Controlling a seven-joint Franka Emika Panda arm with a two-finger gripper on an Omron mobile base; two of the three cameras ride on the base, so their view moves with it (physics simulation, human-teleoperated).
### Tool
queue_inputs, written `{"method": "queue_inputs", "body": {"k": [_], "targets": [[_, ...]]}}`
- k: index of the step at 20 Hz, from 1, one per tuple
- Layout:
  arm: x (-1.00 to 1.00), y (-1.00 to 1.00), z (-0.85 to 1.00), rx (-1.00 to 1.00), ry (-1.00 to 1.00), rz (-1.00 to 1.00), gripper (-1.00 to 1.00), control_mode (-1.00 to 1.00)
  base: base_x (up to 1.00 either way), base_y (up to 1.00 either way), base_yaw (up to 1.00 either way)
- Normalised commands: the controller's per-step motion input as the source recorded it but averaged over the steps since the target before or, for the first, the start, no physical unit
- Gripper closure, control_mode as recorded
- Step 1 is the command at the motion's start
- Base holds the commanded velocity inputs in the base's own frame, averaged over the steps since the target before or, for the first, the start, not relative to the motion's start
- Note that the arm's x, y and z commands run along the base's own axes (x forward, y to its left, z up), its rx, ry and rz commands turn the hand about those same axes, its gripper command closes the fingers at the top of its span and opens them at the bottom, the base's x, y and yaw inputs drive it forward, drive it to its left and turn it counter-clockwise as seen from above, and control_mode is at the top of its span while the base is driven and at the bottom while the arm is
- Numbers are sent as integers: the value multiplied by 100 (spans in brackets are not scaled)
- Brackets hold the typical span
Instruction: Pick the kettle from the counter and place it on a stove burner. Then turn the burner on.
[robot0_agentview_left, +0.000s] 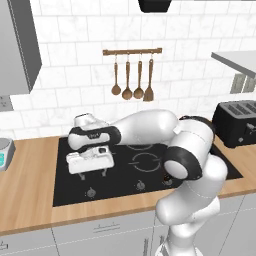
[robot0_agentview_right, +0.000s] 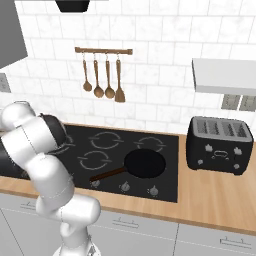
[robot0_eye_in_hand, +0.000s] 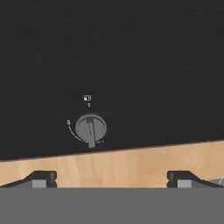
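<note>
Now to lower the gripper (robot0_agentview_left: 92, 172), fingers (robot0_eye_in_hand: 41, 178) spread wide, squarely over the grey knob (robot0_eye_in_hand: 91, 129) near the cooktop (robot0_eye_in_hand: 131, 52) front edge, then pinch and twist.

A glossy black cooktop (robot0_agentview_right: 165, 172) is marked with thin grey rings, among them the stove burner (robot0_agentview_right: 95, 160) drawn as broken grey arcs. The counter (robot0_agentview_left: 30, 200) is rendered in light brown wood grain above pale grey cabinet fronts (robot0_agentview_left: 100, 232). A grey knob (robot0_eye_in_hand: 90, 129) with white markings beside it is set in the black glass. A black frying pan (robot0_agentview_right: 144, 163) with a dark brown handle is seen. The toaster (robot0_agentview_right: 219, 145) is black with grey dials. Brown wooden utensils (robot0_agentview_left: 132, 76) are hung against white marbled tiles (robot0_agentview_right: 160, 40). The gripper (robot0_agentview_left: 92, 173) is white with dark fingertips.
</note>
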Motion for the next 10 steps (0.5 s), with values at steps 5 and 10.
{"method": "queue_inputs", "body": {"k": [5,10], "targets": [[2,23,-60,0,6,0,-100,-100,0,0,0],[13,14,-39,0,2,0,-100,-100,0,0,0]]}}
